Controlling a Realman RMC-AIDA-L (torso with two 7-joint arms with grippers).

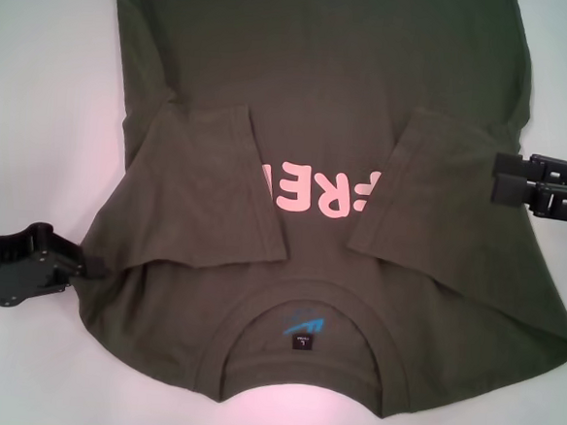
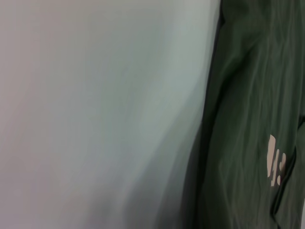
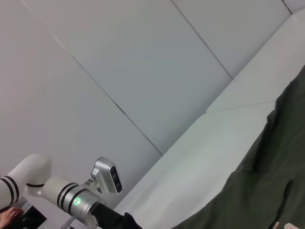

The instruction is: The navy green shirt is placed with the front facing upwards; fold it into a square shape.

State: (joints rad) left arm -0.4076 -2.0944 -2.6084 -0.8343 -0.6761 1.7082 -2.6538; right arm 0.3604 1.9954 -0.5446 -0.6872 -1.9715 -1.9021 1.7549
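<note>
The navy green shirt (image 1: 319,127) lies front-up on the white table (image 1: 39,88), collar near you, both sleeves already folded inward over its pink lettering (image 1: 309,190). Your left gripper (image 1: 76,261) touches the near-left shoulder edge, your right gripper (image 1: 500,181) the right edge; whether either is open or closed cannot be told. Pinch both layers, lift low. Bare table lies either side.

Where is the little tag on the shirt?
In the head view, the small dark label sits inside the ribbed collar of the navy green shirt, near the table's front edge, just below the pink letters.
</note>
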